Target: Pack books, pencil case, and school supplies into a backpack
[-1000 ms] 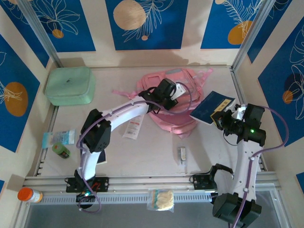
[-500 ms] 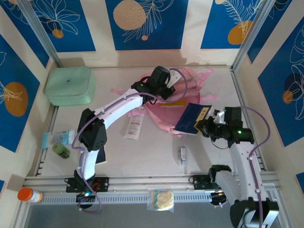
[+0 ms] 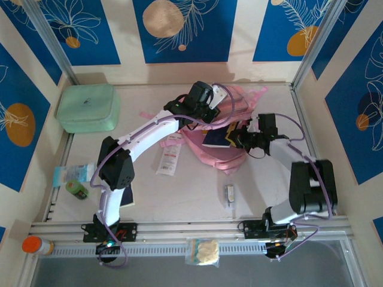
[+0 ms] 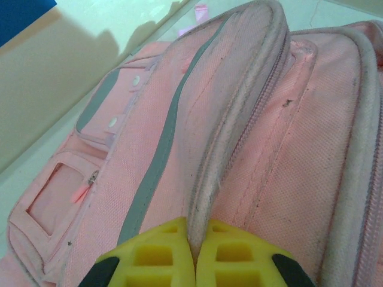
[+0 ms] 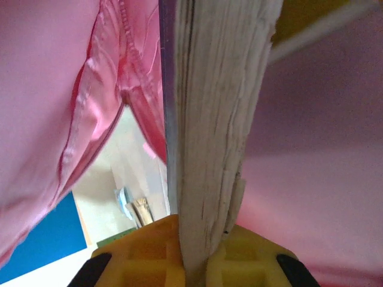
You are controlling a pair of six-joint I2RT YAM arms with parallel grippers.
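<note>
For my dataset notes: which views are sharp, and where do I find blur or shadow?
Top external: evenly lit and sharp, soft shadows only. Left wrist: weave of the pale pink fabric backpack crisp, a dark shadow at upper left. Right wrist: white page edges of the thin navy paperback book sharp, pink fabric at the right blurred.

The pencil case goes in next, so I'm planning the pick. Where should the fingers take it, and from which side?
Probably from straight above, fingers across the narrow width of the pencil case, toward its near end. It lies flat on the table, long axis running near-to-far, and its far end sits by the backpack and the left arm.
</note>
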